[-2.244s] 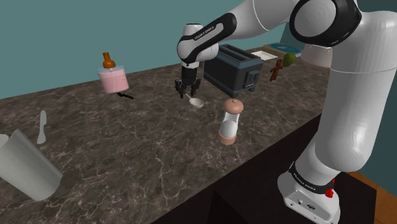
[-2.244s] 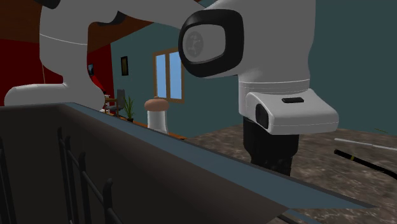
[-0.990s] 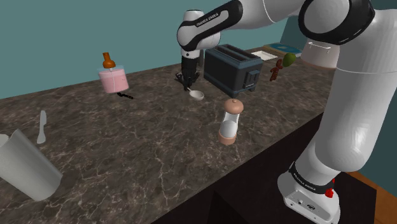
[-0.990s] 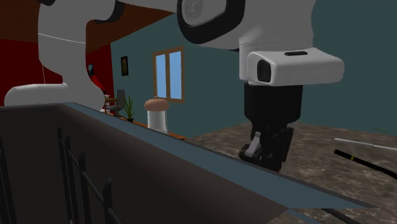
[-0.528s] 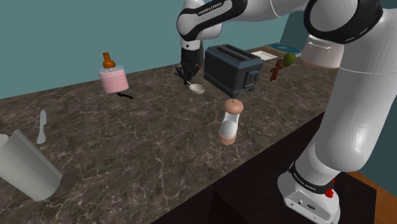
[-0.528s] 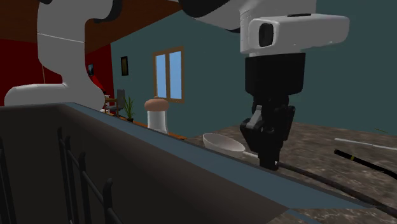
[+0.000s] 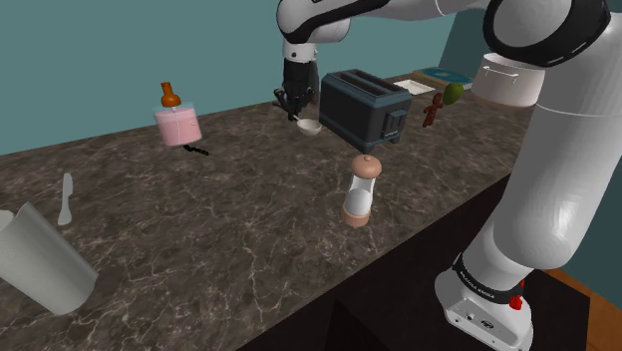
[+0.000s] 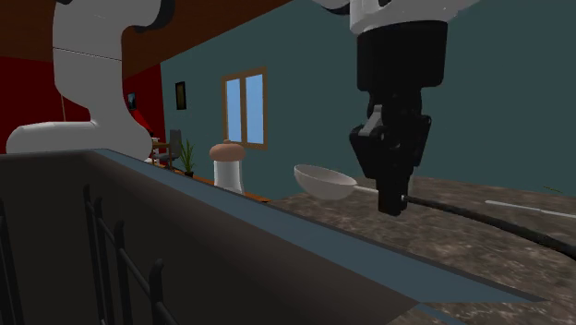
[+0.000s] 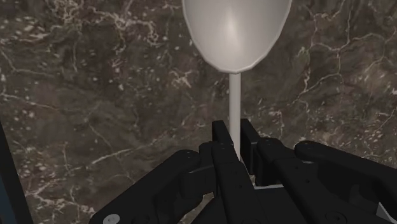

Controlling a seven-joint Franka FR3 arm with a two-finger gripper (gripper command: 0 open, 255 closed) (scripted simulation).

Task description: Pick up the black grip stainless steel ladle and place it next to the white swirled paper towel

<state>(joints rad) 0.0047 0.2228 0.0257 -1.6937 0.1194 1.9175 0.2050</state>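
Note:
My gripper [image 7: 293, 110] is shut on the ladle's thin pale stem [image 9: 234, 114] and holds it in the air above the dark marble counter [image 7: 229, 229], just beside the toaster. The ladle's white bowl [image 7: 309, 127] hangs below and in front of the fingers. In the second exterior view the bowl [image 8: 325, 181] sticks out to the left of the gripper [image 8: 394, 203], and the black handle [image 8: 480, 218] runs off to the right. In the wrist view the bowl [image 9: 236, 32] lies just past the gripper [image 9: 234, 139]. A big pale roll [image 7: 35, 261] stands tilted at the counter's near left end.
A dark toaster [image 7: 364, 108] stands close to the gripper on the shoulder view's right. A pepper mill [image 7: 360, 189] stands nearer the counter's front edge. A pink bottle [image 7: 177, 122], a small black utensil [image 7: 196, 150] and a white utensil [image 7: 65, 197] lie further left.
The arm has risen with the ladle. The bowl has come up off the counter and now hangs higher beside the toaster.

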